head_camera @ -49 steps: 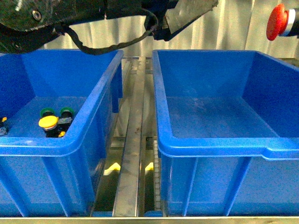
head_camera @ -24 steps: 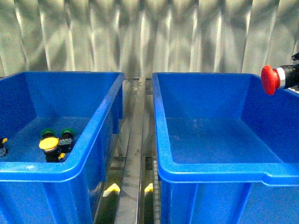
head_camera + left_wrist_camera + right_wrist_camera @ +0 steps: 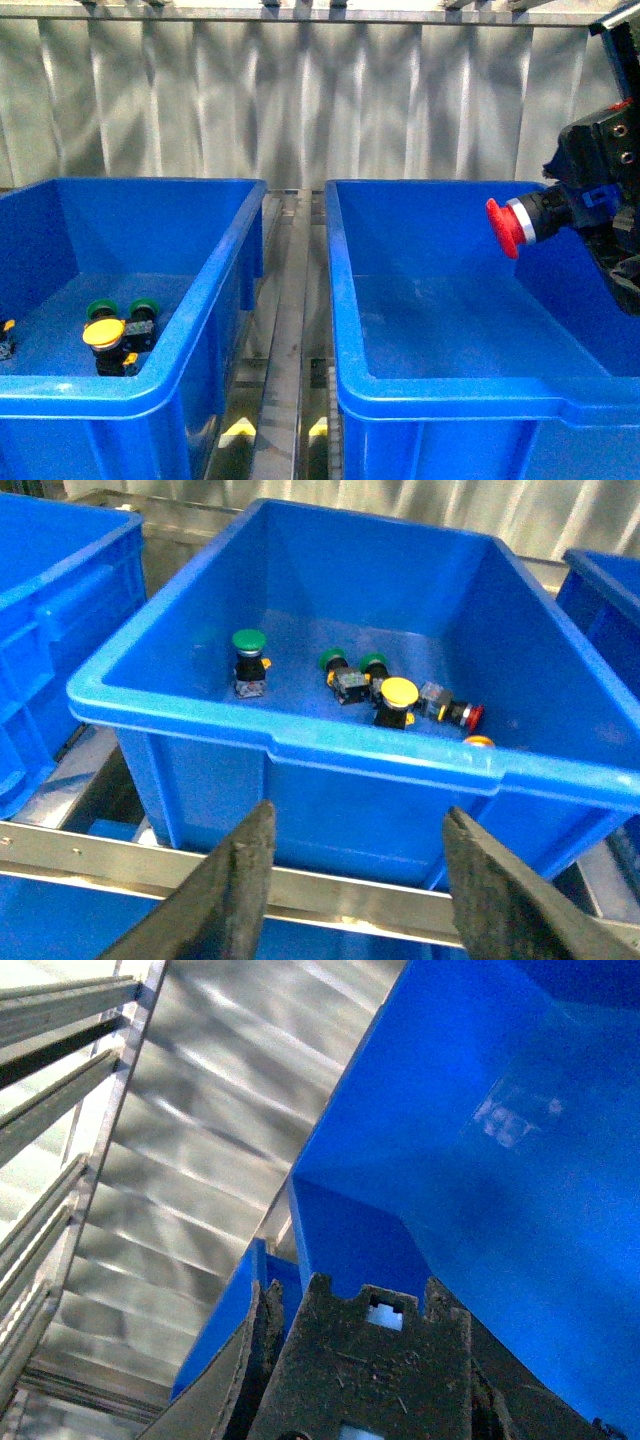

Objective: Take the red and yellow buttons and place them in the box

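The right end effector (image 3: 560, 212) grips a red button (image 3: 508, 226) above the empty-looking right box (image 3: 345, 300), not yet dropped. The left end effector (image 3: 357, 820) hangs open near the left bin (image 3: 290, 742), where a yellow button (image 3: 399, 691) waits.

A metal frame (image 3: 287, 300) of grey rails carries two blue bins side by side, its rails running toward 12 o'clock through the gap between them. The box (image 3: 450, 392) sits at 3 o'clock of that gap, the other blue bin (image 3: 100, 390) at 9 o'clock.
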Controlling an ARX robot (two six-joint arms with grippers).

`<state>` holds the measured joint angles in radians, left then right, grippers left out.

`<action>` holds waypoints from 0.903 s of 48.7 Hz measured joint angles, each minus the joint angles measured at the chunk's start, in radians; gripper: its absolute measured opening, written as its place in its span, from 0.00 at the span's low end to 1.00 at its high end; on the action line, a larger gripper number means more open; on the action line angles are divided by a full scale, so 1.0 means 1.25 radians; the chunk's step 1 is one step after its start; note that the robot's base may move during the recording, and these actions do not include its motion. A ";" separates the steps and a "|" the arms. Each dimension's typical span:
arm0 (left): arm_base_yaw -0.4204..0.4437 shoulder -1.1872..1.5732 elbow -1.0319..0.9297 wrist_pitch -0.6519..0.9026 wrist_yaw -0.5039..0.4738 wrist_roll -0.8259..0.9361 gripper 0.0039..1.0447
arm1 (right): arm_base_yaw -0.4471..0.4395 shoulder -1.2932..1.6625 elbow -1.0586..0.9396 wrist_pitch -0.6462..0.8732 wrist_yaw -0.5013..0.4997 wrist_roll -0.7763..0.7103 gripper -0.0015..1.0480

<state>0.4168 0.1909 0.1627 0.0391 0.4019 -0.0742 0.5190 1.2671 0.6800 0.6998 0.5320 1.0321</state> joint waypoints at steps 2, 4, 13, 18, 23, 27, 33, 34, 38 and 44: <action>-0.036 -0.037 -0.049 -0.001 -0.032 0.022 0.35 | 0.013 0.002 0.000 0.010 0.009 -0.019 0.30; -0.053 -0.045 -0.063 -0.004 -0.053 0.029 0.30 | 0.020 0.003 0.000 0.018 0.021 -0.033 0.30; -0.143 -0.085 -0.077 -0.016 -0.142 0.044 0.02 | 0.062 0.014 -0.001 0.079 0.090 -0.138 0.30; -0.186 -0.099 -0.083 -0.022 -0.181 0.048 0.02 | 0.088 0.033 -0.005 0.165 0.147 -0.241 0.30; -0.246 -0.112 -0.089 -0.031 -0.260 0.050 0.02 | 0.105 0.044 -0.009 0.211 0.152 -0.314 0.30; -0.311 -0.133 -0.105 -0.031 -0.313 0.050 0.02 | 0.120 0.048 -0.018 0.232 0.150 -0.353 0.30; -0.330 -0.140 -0.113 -0.033 -0.322 0.052 0.02 | 0.139 0.049 -0.022 0.236 0.157 -0.405 0.30; -0.330 -0.140 -0.113 -0.032 -0.322 0.052 0.02 | 0.140 0.050 -0.022 0.237 0.158 -0.409 0.30; -0.331 -0.141 -0.113 -0.032 -0.322 0.052 0.02 | 0.145 0.050 -0.030 0.248 0.175 -0.436 0.30; -0.331 -0.141 -0.113 -0.032 -0.322 0.052 0.02 | 0.150 0.049 -0.043 0.274 0.189 -0.446 0.30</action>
<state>0.0029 0.0151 0.0219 -0.0006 -0.0006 -0.0097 0.7059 1.3281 0.6258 1.0420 0.7677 0.4740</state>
